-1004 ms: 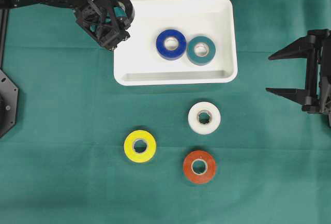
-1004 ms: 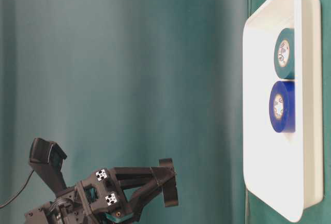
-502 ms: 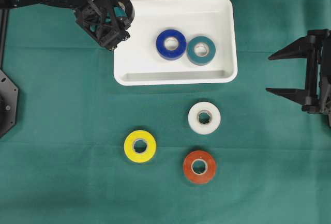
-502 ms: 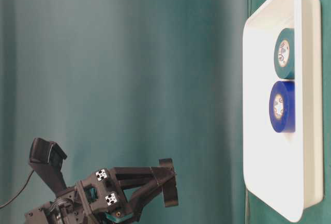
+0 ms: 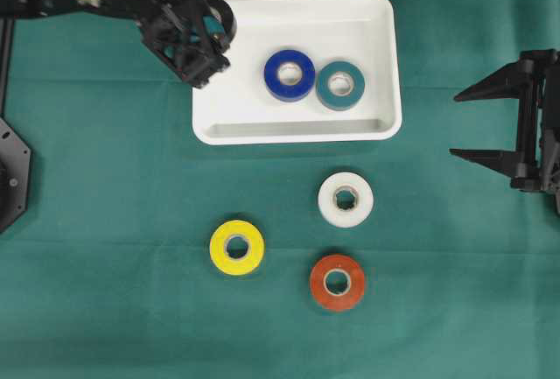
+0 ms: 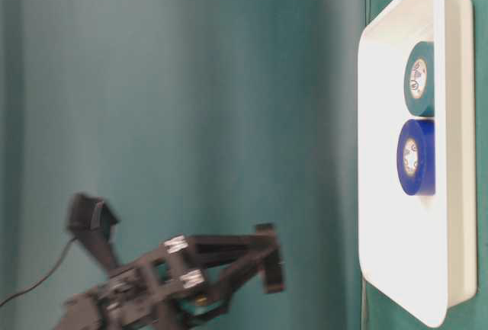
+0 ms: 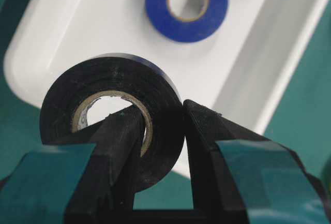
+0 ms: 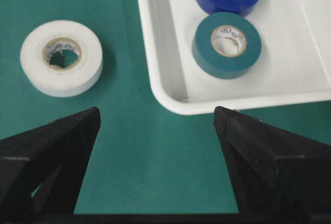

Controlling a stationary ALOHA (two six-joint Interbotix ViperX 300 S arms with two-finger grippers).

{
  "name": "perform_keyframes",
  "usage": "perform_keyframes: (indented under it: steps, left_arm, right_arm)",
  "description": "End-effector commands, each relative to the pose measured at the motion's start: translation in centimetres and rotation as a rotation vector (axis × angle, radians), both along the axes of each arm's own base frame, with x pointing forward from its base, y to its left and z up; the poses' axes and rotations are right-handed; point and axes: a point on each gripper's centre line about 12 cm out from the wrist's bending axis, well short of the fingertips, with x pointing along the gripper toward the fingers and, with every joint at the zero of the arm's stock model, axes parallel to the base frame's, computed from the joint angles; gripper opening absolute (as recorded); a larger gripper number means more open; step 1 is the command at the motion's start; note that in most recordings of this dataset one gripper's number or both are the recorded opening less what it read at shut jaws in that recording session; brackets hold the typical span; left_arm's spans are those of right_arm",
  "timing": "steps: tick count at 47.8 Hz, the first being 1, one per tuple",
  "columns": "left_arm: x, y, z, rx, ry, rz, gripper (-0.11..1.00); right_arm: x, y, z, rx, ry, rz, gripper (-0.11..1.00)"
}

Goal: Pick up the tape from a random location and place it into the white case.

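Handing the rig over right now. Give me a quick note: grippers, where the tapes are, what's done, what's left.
Left gripper: shut on the black tape roll, one finger through its core, hanging over the left end of the white case.
Right gripper: open, empty, parked at the right edge of the table, apart from everything.
In the case: blue roll and teal roll, side by side.
On the cloth in front of the case: white roll, yellow roll, red roll.
Done: two rolls placed, black one picked.
Left: release the black roll into the case, then the three loose rolls.
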Motion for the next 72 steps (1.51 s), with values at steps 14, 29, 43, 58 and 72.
perform_keyframes:
  steps: [14, 29, 43, 58, 72]
  left_arm:
    - [1.3, 1.0, -6.3, -0.016, 0.025, 0.017, 0.19]
    - [2.1, 0.9, -9.8, -0.025, 0.04, 0.007, 0.19]
    - [2.5, 0.6, -10.5, -0.029, 0.048, -0.002, 0.19]
    - [2.7, 0.5, -10.3, -0.024, 0.035, -0.008, 0.19]
    - [2.7, 0.5, -10.3, -0.022, 0.034, -0.01, 0.75]
  right_arm:
    - [0.4, 0.0, 0.8, -0.003, -0.02, 0.001, 0.87]
    - [0.4, -0.2, 0.7, -0.004, -0.018, -0.007, 0.87]
    - [0.4, -0.3, 0.7, -0.004, -0.018, -0.012, 0.87]
    - [0.4, -0.3, 0.7, -0.004, -0.018, -0.012, 0.87]
    - [0.4, -0.3, 0.7, -0.003, -0.018, -0.012, 0.87]
